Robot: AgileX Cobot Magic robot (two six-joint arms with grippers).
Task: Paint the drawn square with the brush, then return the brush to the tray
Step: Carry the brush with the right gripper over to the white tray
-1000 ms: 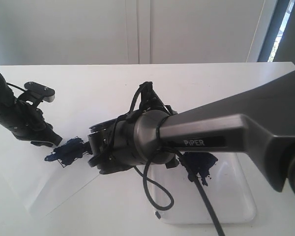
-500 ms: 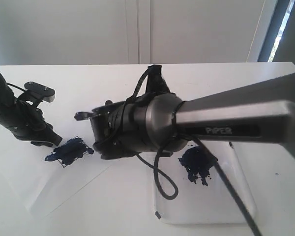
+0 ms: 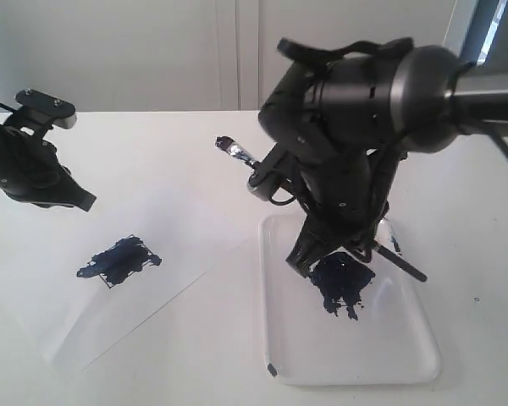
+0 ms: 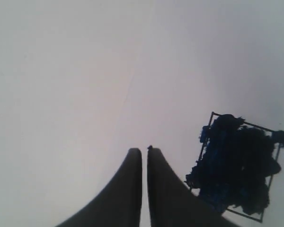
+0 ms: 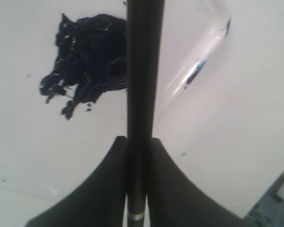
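White tabletop was seen under a paper sheet (image 3: pixel 85 330) and the tray (image 3: pixel 356 376). The brush (image 5: pixel 142 71) was clamped by its black handle between the jaws of the right gripper (image 5: pixel 138 142), which were closed tightly on it. It was held tilted above the tray, over the blue blotch (image 3: pixel 340 283). The square (image 3: pixel 118 260), smeared dark blue, was seen on the sheet, well apart from the tray. The left gripper (image 4: pixel 144 150) was held near the square with its jaws pressed almost together and nothing gripped.
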